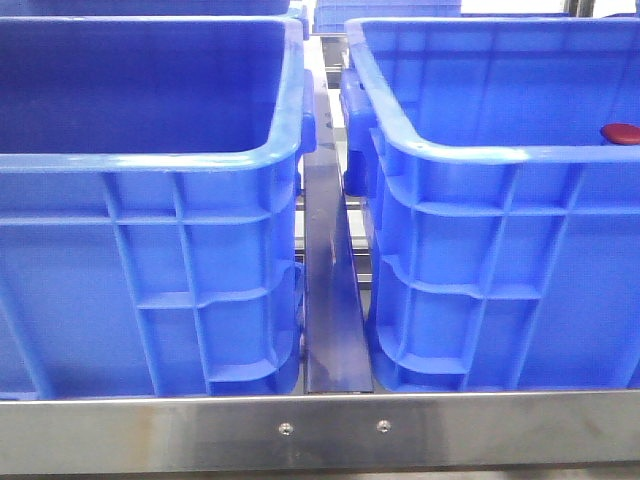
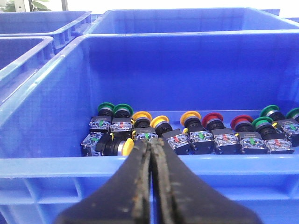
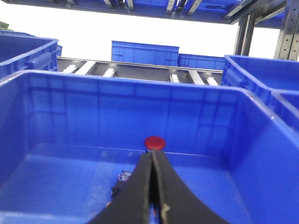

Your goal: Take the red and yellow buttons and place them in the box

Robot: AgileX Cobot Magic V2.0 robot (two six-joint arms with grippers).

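Fingers (image 2: pixel 140 186) of the left gripper (image 2: pixel 151 145) press flat together, empty, pointing level over the near rim of a blue crate (image 2: pixel 56 116). Inside that crate, past the rim, lie rows of push buttons: yellow buttons (image 2: pixel 141 116) and red buttons (image 2: pixel 212 120) among green ones. The right gripper (image 3: pixel 153 158) is likewise closed on nothing, aimed into another crate (image 3: pixel 261 154), where a red cap (image 3: pixel 154 143) stands beyond its tips.

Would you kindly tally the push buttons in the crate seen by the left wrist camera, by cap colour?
Green buttons: 5
Yellow buttons: 4
Red buttons: 2
Total: 11
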